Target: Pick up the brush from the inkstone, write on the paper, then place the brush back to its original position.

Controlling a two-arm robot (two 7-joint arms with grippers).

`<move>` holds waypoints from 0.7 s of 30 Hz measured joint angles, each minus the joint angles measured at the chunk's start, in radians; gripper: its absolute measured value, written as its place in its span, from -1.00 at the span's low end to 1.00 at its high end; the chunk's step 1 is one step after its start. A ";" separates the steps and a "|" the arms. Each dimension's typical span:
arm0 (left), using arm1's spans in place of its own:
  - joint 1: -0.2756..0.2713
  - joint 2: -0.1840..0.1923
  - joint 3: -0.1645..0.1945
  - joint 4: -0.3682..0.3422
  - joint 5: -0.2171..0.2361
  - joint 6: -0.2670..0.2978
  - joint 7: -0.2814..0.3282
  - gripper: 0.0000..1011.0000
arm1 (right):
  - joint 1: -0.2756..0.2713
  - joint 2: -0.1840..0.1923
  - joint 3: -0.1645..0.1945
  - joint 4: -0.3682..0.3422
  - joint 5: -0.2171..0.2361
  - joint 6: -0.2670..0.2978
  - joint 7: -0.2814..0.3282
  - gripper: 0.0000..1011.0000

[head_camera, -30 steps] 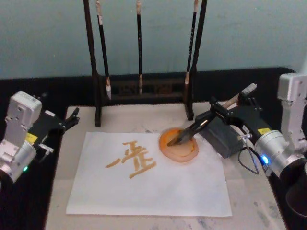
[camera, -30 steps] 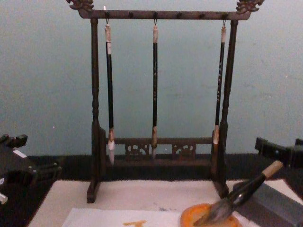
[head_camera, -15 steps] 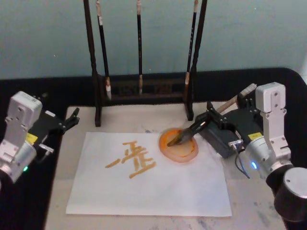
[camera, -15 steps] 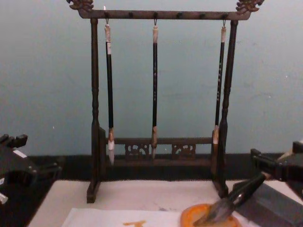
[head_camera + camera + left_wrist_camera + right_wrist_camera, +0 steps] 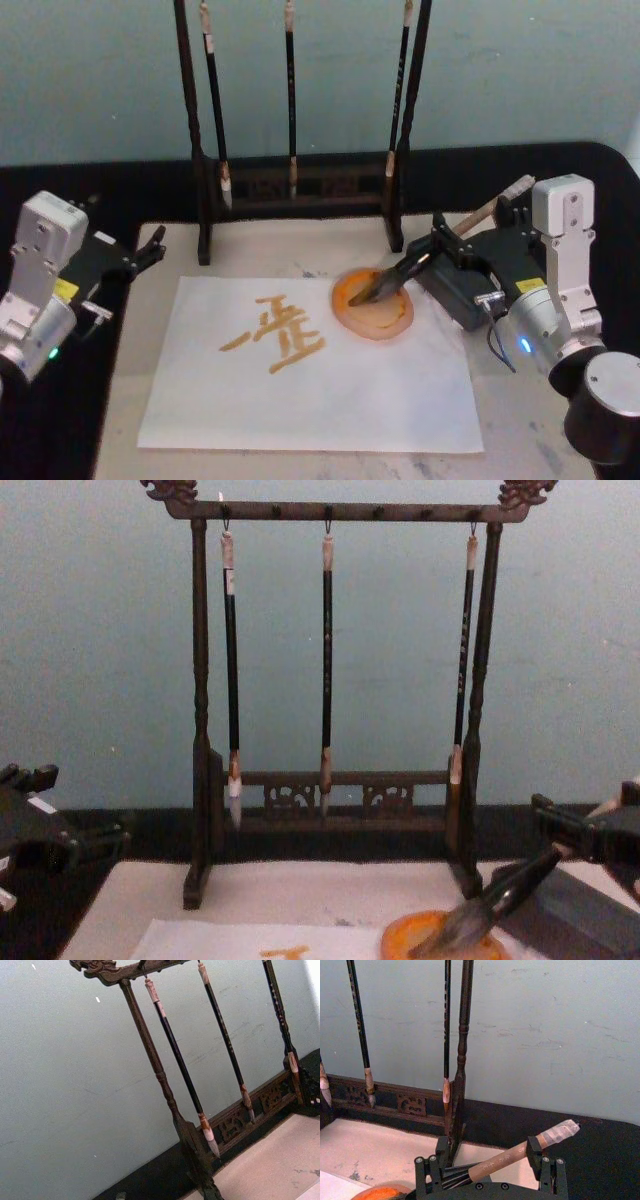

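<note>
The brush (image 5: pixel 402 270) lies tilted, its dark bristles resting in the orange inkstone (image 5: pixel 378 325) and its pale handle end pointing up to the right. My right gripper (image 5: pixel 472 222) stands open around the handle, one finger on each side. In the right wrist view the brush (image 5: pixel 510 1156) crosses slantwise between the two fingers (image 5: pixel 427 1170), and the inkstone (image 5: pixel 380 1193) shows at the frame's lower edge. The paper (image 5: pixel 300 400) bears orange strokes left of the inkstone. At the table's left edge my left gripper (image 5: pixel 148 248) stays parked and open.
A dark wooden stand (image 5: pixel 300 185) with three thin hanging brushes stands behind the paper. A grey rectangular block (image 5: pixel 455 288) lies under the brush handle, right of the inkstone. The cream mat (image 5: pixel 125 400) under the paper ends at black table edges on both sides.
My right wrist has swung upright and the gripper has sunk lower around the brush handle. The brush, the inkstone and the left arm have not moved.
</note>
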 joint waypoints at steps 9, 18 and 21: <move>0.000 0.000 0.000 0.000 0.000 0.000 0.000 1.00 | 0.000 0.002 -0.001 -0.001 0.002 0.001 0.001 0.98; 0.000 0.000 0.000 0.000 0.000 0.000 0.000 1.00 | 0.001 0.003 -0.002 -0.002 0.004 0.002 0.003 0.98; 0.000 0.000 0.000 0.000 0.000 0.000 0.000 1.00 | 0.001 0.004 -0.002 -0.003 0.004 0.002 0.003 0.98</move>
